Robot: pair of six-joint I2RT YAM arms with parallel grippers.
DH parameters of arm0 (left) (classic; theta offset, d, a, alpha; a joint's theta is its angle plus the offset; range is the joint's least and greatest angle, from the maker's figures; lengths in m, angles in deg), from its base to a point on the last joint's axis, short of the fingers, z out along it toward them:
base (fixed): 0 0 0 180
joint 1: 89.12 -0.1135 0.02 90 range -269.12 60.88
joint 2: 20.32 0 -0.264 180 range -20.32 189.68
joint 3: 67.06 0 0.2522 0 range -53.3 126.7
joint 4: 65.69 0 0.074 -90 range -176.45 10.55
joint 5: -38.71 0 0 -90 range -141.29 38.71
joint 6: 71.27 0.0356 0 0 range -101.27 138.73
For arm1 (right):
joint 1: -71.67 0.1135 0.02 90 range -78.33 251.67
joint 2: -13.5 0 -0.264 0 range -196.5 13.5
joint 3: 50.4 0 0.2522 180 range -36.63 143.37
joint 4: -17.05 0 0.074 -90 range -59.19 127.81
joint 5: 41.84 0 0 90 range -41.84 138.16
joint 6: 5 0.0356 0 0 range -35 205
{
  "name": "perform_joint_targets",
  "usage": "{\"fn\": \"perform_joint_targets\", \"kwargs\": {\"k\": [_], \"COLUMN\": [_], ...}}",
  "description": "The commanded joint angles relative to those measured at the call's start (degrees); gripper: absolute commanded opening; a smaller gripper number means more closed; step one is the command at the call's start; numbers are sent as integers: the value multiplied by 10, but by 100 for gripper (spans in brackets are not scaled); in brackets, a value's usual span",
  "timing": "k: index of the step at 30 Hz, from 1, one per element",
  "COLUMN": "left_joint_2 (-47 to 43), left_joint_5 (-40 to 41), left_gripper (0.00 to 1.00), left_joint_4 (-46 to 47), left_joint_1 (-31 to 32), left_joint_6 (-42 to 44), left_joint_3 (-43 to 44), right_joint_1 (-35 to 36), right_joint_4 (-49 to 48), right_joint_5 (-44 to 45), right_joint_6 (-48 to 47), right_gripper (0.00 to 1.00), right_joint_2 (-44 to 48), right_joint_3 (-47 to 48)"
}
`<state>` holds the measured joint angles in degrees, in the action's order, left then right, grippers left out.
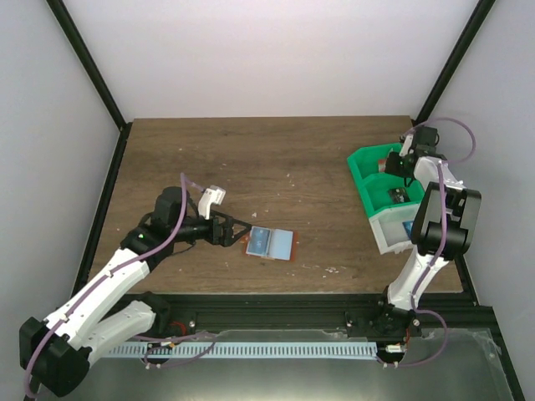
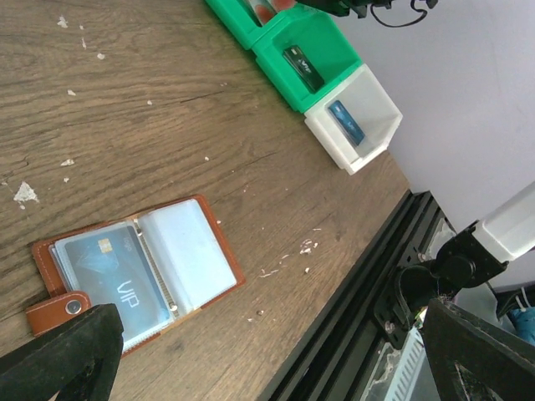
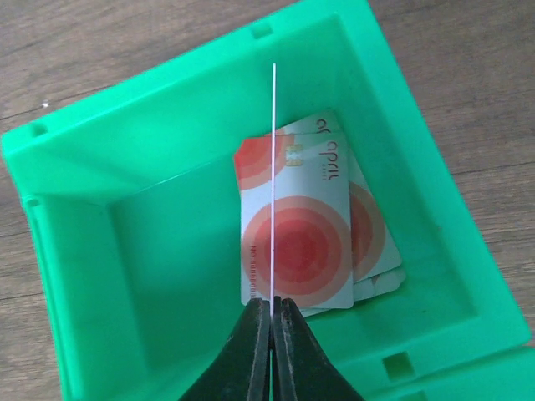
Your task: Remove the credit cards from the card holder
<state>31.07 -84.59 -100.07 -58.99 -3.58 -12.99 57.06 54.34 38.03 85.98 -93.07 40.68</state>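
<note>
The card holder (image 1: 270,243) lies open on the wooden table, reddish-brown with pale blue-grey inner faces. In the left wrist view it (image 2: 188,251) holds a blue card marked VIP (image 2: 104,276) in its left pocket. My left gripper (image 1: 230,231) is open and empty just left of the holder, well above the table. My right gripper (image 3: 272,313) is shut on a thin card seen edge-on (image 3: 273,167) and holds it over the far green bin (image 3: 75,251). Reddish-and-white cards (image 3: 313,225) lie stacked in that bin.
A row of bins stands at the right: the far green bin (image 1: 368,163), a second green bin with a dark card (image 2: 303,67), and a white bin with a blue card (image 2: 345,121). A black rail (image 2: 368,284) runs along the table's near edge.
</note>
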Motion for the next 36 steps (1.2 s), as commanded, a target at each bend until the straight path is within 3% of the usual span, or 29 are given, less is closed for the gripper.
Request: {"fn": "perform_joint_targets", "kwargs": {"k": [1,10,17,29,36], "left_joint_2": [2,-1,0,25,104], "left_joint_5": [-5,-5,-7,42,39], "left_gripper": [100,100,100,100,100], "left_joint_4": [8,8,10,-9,-10], "left_joint_1": [-3,-3,-2,-3,-2], "left_joint_6": [5,5,4,-2,-28], "left_joint_3": [-4,-5,-6,-2,14], "right_joint_1": [-15,-16,-16,11,72], "right_joint_4": [-11,-4,6,23,43], "right_joint_5": [6,94,108,33,-3], "right_joint_6": [-16,-11,-6,88,161], "right_gripper": [3,9,13,17,23], "right_joint_2": [-15,-41,-44,18,91], "right_joint_3": [33,62,84,80,20]}}
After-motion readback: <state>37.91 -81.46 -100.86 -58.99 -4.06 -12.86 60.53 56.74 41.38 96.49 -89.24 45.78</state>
